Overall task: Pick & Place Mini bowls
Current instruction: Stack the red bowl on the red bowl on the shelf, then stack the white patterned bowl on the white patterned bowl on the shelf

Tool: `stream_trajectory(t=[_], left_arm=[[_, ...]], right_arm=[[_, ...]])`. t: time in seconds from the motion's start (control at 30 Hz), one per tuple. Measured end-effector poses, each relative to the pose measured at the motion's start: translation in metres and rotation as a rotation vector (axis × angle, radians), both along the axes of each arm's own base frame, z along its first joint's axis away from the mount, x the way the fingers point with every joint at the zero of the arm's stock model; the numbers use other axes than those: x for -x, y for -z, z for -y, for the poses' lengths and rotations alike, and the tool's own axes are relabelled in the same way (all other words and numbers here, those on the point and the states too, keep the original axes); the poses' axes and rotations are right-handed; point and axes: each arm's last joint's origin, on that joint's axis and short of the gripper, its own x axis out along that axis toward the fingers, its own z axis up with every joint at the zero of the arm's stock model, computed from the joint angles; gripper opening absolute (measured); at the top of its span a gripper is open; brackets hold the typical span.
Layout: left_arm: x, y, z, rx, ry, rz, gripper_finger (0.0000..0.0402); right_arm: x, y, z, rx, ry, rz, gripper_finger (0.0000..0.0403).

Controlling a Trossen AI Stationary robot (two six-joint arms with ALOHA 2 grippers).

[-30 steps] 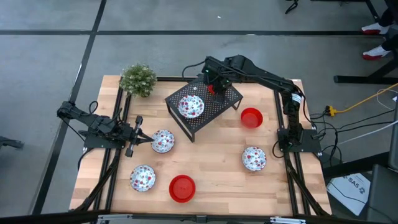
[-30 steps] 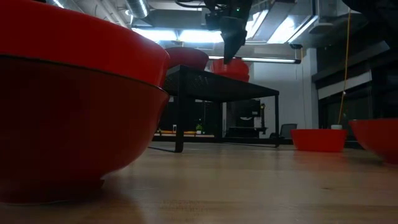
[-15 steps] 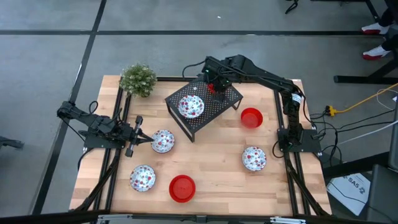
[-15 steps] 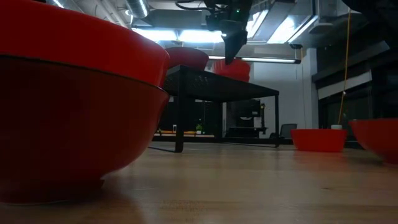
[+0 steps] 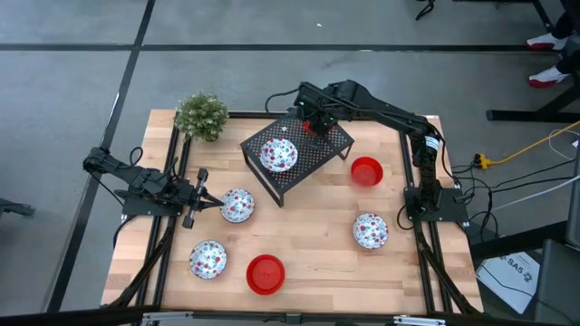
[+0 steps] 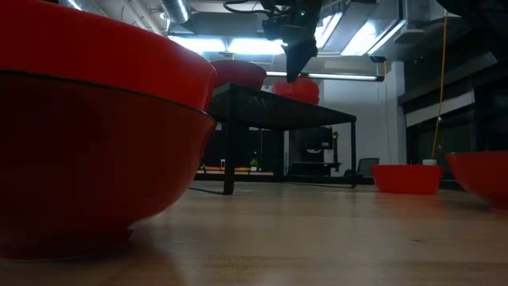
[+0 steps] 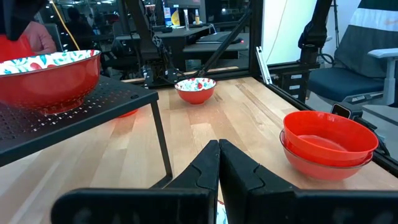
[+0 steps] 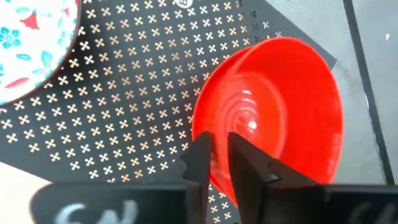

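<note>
At the left of the high view your left gripper [image 5: 216, 205] is waiting shut and empty, its tip pointing at a speckled bowl [image 5: 237, 206] just beside it; another speckled bowl [image 5: 207, 259] and a stacked red bowl [image 5: 265, 273] are sitting toward the lower middle of the table [image 5: 317, 244]. Moving right, the black mesh rack [image 5: 308, 156] is carrying a speckled bowl [image 5: 278, 155] at its centre and two stacked plain red bowls [image 8: 273, 112] at its upper right corner. Your right gripper [image 8: 220, 149] is hanging over the upper red bowl, fingers slightly parted astride the near rim, one inside and one outside; you cannot tell from these views whether they are pinching it or letting go. The bowl is lying directly ahead of the fingers, tilted up in the other red bowl on the rack, so a straight lift is what clears it. Farther right, one red bowl [image 5: 366, 170] and one speckled bowl [image 5: 370, 230] are sitting on the table, nearer your right arm.
</note>
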Motion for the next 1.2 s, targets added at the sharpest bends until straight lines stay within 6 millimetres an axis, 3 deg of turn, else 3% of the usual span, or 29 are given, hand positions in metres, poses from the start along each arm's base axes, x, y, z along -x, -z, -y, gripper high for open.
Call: stream_trajectory(t=[0.43,0.87,1.03,1.2], left_arm=[[0.0,0.0,0.0,0.0,0.0,0.0,0.0004],[0.0,0.0,0.0,0.0,0.0,0.0,0.0004],[0.0,0.0,0.0,0.0,0.0,0.0,0.0004],[0.0,0.0,0.0,0.0,0.0,0.0,0.0004]], right_arm=[[-0.003,0.022,-0.001,-0.116,0.014,-0.026,0.0126],[0.002,-0.025,-0.017,-0.163,0.02,0.15,0.0125],[0.002,-0.04,-0.034,-0.226,0.013,0.219,0.0125],[0.001,-0.041,-0.06,-0.302,-0.018,0.207,0.0125]])
